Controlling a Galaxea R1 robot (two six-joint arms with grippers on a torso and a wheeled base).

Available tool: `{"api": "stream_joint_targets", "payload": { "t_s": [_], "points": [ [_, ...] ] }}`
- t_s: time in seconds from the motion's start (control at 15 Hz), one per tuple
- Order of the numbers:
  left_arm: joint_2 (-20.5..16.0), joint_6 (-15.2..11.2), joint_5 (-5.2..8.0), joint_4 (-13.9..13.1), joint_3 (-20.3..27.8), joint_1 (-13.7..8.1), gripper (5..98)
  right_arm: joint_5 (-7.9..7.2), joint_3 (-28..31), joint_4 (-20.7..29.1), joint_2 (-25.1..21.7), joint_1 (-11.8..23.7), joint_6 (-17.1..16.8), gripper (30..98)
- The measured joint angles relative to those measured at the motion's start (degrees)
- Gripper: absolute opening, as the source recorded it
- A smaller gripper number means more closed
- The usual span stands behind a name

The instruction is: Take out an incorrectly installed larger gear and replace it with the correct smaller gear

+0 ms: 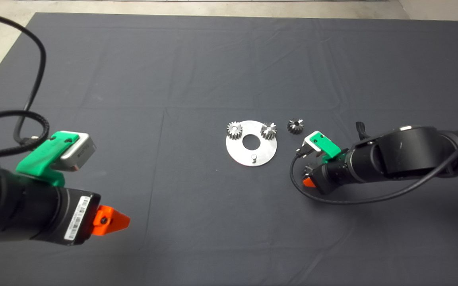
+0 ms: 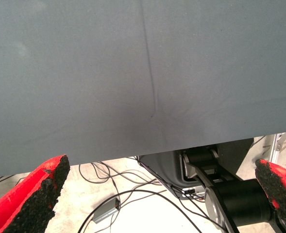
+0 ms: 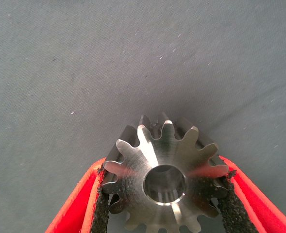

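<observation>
The larger gear (image 3: 164, 179), steel with a shiny face around its bore, sits between the black pads of my right gripper (image 3: 164, 169), which is shut on it. In the head view that gripper (image 1: 307, 178) is low over the mat, right of the round metal plate (image 1: 261, 153), and the larger gear (image 1: 304, 171) barely shows under it. The smaller gear (image 1: 295, 126), dark with an open centre hole, lies on the mat just right of the plate's far edge. My left gripper (image 1: 113, 220) is parked at the lower left, open and holding nothing.
Two small silver gears (image 1: 234, 130) (image 1: 268, 130) sit on the plate's far side. A bare pin (image 1: 254, 157) stands on its near side. A black cable (image 1: 332, 198) loops under the right arm. The left wrist view shows the mat's edge and floor cables (image 2: 118, 189).
</observation>
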Motion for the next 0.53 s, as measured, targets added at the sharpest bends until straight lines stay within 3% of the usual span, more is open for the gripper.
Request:
{"api": "stream_joint_targets", "payload": {
  "t_s": [0.53],
  "points": [
    [0.0, -0.02, 0.05, 0.0, 0.0, 0.0, 98.1, 0.1, -0.02, -1.11, -0.5, -0.01, -0.41, 49.6]
  ]
}}
